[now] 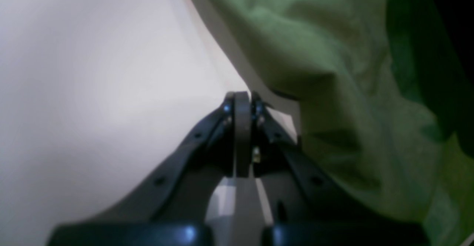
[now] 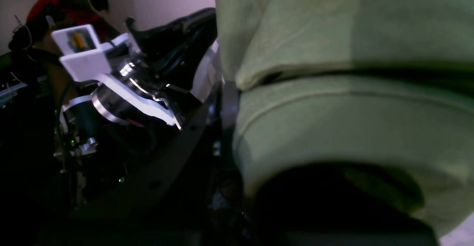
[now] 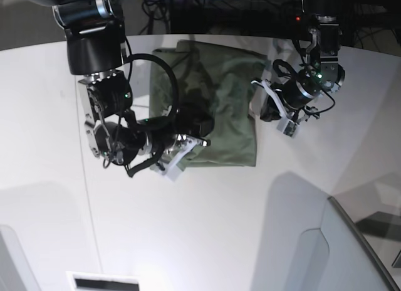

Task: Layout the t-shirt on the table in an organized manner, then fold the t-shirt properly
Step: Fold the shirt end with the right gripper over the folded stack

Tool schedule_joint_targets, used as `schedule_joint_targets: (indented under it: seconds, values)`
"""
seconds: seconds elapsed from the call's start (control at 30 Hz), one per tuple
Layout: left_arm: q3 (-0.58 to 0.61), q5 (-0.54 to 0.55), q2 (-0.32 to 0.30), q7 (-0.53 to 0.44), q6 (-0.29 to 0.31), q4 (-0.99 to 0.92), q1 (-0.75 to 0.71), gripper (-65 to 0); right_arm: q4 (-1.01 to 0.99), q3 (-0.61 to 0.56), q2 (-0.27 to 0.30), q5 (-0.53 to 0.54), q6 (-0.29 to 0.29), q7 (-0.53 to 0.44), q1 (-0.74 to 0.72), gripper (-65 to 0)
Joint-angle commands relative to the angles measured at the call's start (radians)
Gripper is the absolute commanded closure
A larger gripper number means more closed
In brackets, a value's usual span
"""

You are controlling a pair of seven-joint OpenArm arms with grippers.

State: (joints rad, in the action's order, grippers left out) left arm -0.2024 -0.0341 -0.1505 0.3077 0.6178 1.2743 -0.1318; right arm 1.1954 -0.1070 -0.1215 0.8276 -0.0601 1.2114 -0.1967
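Observation:
The olive-green t-shirt (image 3: 213, 103) lies bunched and partly folded on the white table (image 3: 188, 228), near its far edge. My right gripper (image 3: 203, 131) is over the middle of the shirt. In the right wrist view it (image 2: 231, 101) is shut on a hemmed fold of the t-shirt (image 2: 333, 120), and the cloth drapes over one finger. My left gripper (image 3: 263, 112) is at the shirt's right edge. Seen from the left wrist, the gripper (image 1: 242, 96) is shut with its pads together just beside the t-shirt (image 1: 333, 72), above the bare table (image 1: 92, 90). No cloth shows between its pads.
A grey angled panel (image 3: 351, 241) with a dark edge stands at the near right. A thin dark seam line (image 3: 88, 197) runs down the table's left. Dark equipment and cables (image 3: 250, 9) sit beyond the far edge. The left arm's wrist (image 2: 111, 83) shows close by in the right wrist view.

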Motion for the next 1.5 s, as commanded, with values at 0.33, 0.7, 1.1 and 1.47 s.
schedule_joint_targets:
  seconds: [0.33,0.7,1.1,1.47]
  values:
    - [-0.059,0.021,-0.041,-0.006,0.006,0.106,-0.065,0.0,-0.018,-0.001,-0.010,0.025,-0.004,0.000,-0.017,-0.2]
    - [-0.493,0.115,-0.034,-0.005,0.080,0.316,-0.285,0.0,-0.055,-0.001,-0.011,0.117,-0.004,-0.005,-0.020,-27.9]
    - [-0.651,0.319,-0.114,-0.005,0.080,0.232,-0.388,0.0,-0.061,-0.282,-0.013,0.258,-0.004,-0.121,-0.057,-36.9]
    - [-0.642,0.317,-0.114,-0.005,0.080,0.230,-0.381,0.0,-0.233,-0.650,-0.013,0.533,-0.002,-0.295,-0.246,-36.9]
